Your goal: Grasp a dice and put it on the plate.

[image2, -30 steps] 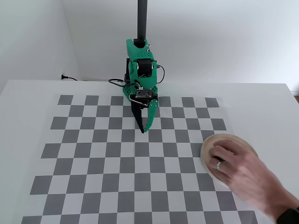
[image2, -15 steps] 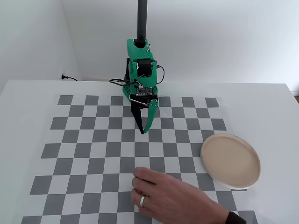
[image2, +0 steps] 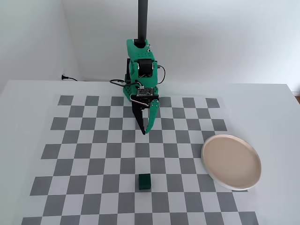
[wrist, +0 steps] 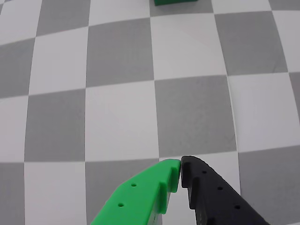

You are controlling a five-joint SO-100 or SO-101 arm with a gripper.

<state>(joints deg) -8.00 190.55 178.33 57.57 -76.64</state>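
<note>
One checkerboard mat (image2: pixel 93 154) of grey and white squares covers most of the white table (image2: pixel 28 93), and no brand, label or writing can be read on anything in either view. One green arm (image2: pixel 140 70) stands at the far edge of the mat in the fixed view, in front of a dark vertical pole (image2: pixel 142 18). One plate (image2: pixel 231 161), round and pale beige-pink with a lighter rim, lies at the right edge of the mat in that view, with nothing on it. One gripper (image2: pixel 144 131) points down over the squares just in front of the arm's base; the wrist view shows its green finger (wrist: pixel 140 197) and black finger (wrist: pixel 211 197) with tips touching and nothing between them. One dice (image2: pixel 144 182), a plain dark green cube, sits on the mat well in front of the gripper and well left of the plate in the fixed view. In the wrist view only its lower edge shows at the top of the picture (wrist: pixel 174 2).
</note>
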